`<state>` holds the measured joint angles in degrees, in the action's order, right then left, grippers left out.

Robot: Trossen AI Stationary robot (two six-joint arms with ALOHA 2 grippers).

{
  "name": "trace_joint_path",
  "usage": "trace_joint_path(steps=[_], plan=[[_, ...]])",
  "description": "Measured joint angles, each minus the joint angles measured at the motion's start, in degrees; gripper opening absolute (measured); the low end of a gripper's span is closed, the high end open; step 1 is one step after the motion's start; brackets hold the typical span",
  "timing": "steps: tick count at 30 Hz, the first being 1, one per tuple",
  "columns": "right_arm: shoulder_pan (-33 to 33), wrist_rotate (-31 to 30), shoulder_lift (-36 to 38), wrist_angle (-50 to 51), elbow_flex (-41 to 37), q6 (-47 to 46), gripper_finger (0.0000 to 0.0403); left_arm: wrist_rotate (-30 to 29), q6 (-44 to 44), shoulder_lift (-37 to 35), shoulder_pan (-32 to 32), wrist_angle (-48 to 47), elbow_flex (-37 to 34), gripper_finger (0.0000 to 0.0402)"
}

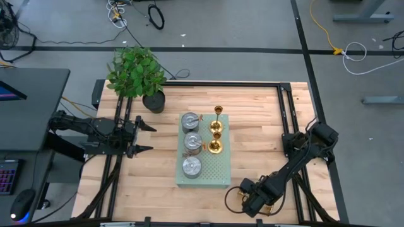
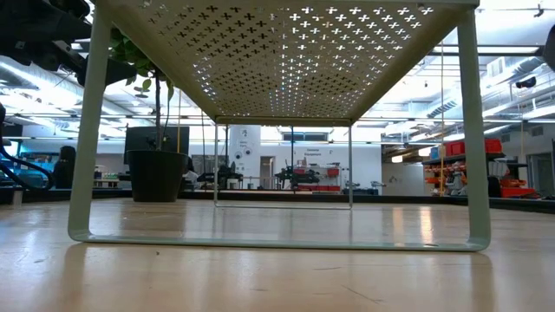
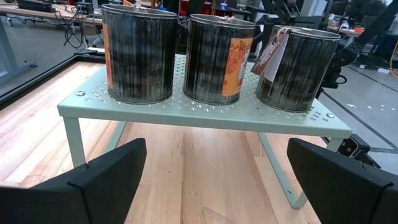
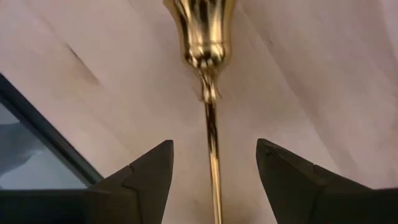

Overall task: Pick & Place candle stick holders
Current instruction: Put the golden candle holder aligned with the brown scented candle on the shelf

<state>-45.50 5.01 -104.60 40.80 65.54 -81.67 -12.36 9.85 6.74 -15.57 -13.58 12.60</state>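
**Two grippers open, one candlestick lying between the right one's fingers**

One wooden table [image 1: 259,126] fills the middle of the high view. At its centre stands a pale green perforated shelf [image 1: 218,167] on thin legs; the low view looks level under its top [image 2: 286,52]. A leafy potted plant [image 1: 136,72] sits at the far left corner of the table.

The left arm reaches in from the left. The left gripper [image 1: 146,137] is well left of the shelf and faces it, fingers spread wide with nothing between them. Its wrist view shows the same wide gap [image 3: 217,149] and the shelf [image 3: 205,115] straight ahead.

The right arm bends down to the near right part of the table. The right gripper [image 1: 247,200] is just right of the shelf's near corner and low over the wood.

Three dark metal tins [image 1: 192,143] stand in a row along the left half of the shelf, one with an orange label and one with a paper tag [image 3: 218,59].

The candle stick holders are in two places. Brass ones [image 1: 215,146] stand in a line on the right half of the shelf, beside the tins; whether there are two or three there I cannot tell. Another candlestick [image 4: 203,37] shows in the right wrist view, against the wood. Its thin stem runs between the right gripper's [image 4: 214,152] parted fingers, with clear space on both sides, so nothing is gripped.
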Motion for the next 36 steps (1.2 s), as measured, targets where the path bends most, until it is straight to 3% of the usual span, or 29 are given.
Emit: trace_joint_path(steps=[7, 15, 21, 29, 36], plan=[[0.04, -2.58, -0.30, 0.00, -0.02, -0.56, 0.0231, 0.03, 0.00, -0.02, -0.01, 0.01, 0.00, 0.0399], [0.05, -0.31, -2.66, -1.83, -0.02, -0.32, 0.0204, 0.02, 0.02, -0.01, 0.02, -0.01, 0.00, 0.0399], [0.07, -0.50, -2.83, -2.12, -0.02, -0.55, 0.0147, 0.01, 0.01, -0.01, 0.02, -0.01, 0.00, 0.0399], [0.07, -1.13, -2.88, -2.57, -0.02, -0.84, 0.0020, 0.00, 0.00, 0.00, 0.00, -0.01, 0.00, 0.0399], [0.09, 0.34, -2.88, -2.74, 0.00, -0.79, 0.0014, 0.00, 0.00, -0.01, 0.00, -0.01, 0.00, 0.0399]])
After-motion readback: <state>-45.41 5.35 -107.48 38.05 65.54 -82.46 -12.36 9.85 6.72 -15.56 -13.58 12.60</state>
